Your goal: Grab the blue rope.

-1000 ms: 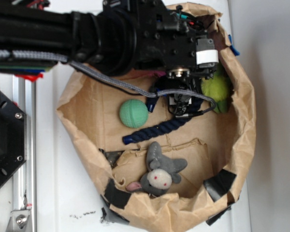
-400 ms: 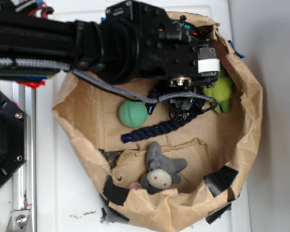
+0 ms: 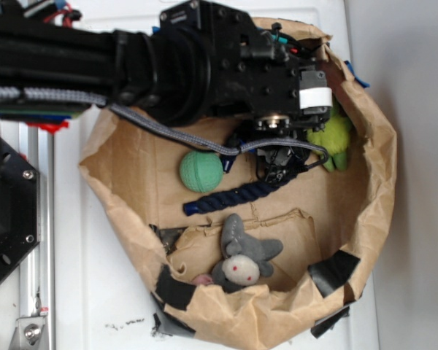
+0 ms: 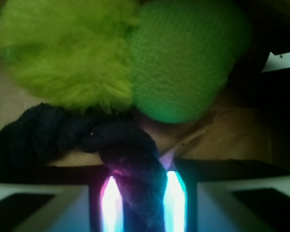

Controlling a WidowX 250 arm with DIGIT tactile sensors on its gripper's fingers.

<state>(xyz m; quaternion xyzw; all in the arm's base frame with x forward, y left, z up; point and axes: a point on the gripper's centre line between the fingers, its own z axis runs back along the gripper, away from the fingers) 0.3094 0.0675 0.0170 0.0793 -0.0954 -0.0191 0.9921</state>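
Gripping the rope [image 4: 130,159] between its two lit fingers [image 4: 111,203], the gripper [image 3: 277,166] sits inside the paper bag [image 3: 365,204], with the green plush [image 3: 330,140] just beyond it, the ball [image 3: 201,171] to its side, and the rope's free end trailing past the ball.

— What colour is the rope [image 3: 237,197]?
— Dark navy, with a brighter blue end; up close [image 4: 130,166] it looks almost black, tinged purple.
— The toys?
— A teal-green ball [image 3: 201,171], a lime-green plush [image 3: 333,140] and a grey plush [image 3: 242,259] with a pale face and red eyes.
— The rest?
— A brown paper bag [image 3: 131,168] patched with black tape [image 3: 334,273], a black arm [image 3: 190,65], and a grey-and-white braided cable [image 3: 160,127].
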